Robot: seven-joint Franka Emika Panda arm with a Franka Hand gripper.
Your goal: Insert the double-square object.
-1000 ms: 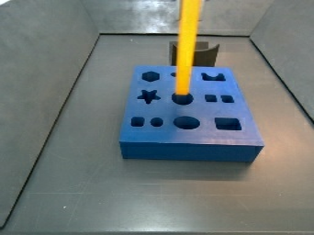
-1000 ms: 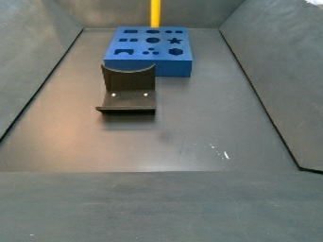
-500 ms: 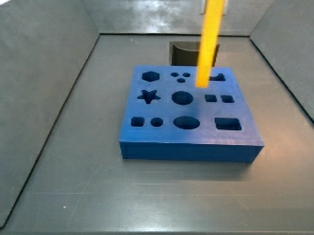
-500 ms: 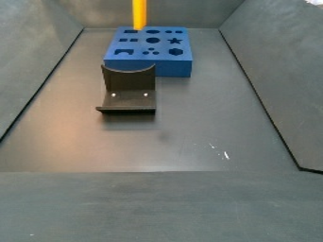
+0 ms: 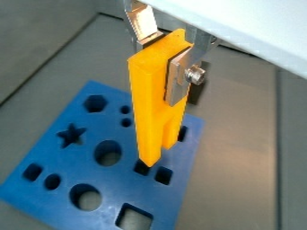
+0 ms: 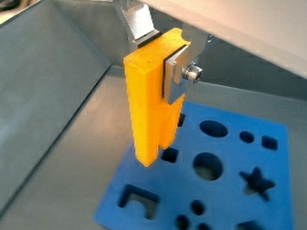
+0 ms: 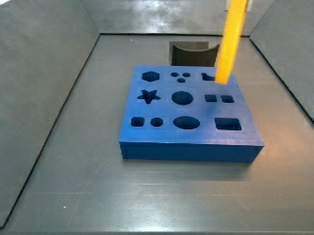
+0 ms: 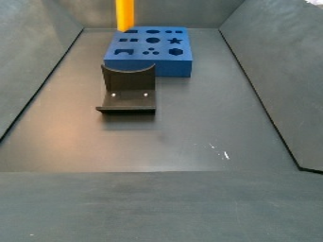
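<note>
Grey metal floor w/ sloped walls all round. Biggest thing: blue block (image 7: 190,113) mid-floor, its shaped holes all empty, nothing seated yet. Behind it the fixture (image 8: 127,87), dark bracket on its plate. Then the double-square object (image 5: 156,99), yellow-orange bar, upright, hanging over the block's edge nr the paired square holes (image 7: 218,97); prongs clear of the surface in both wrist views. Gripper (image 5: 168,56) up top, fingers clamped on the bar's upper end. Progress, I'd say: picked & carried, insertion not started; line up, then lower.
</note>
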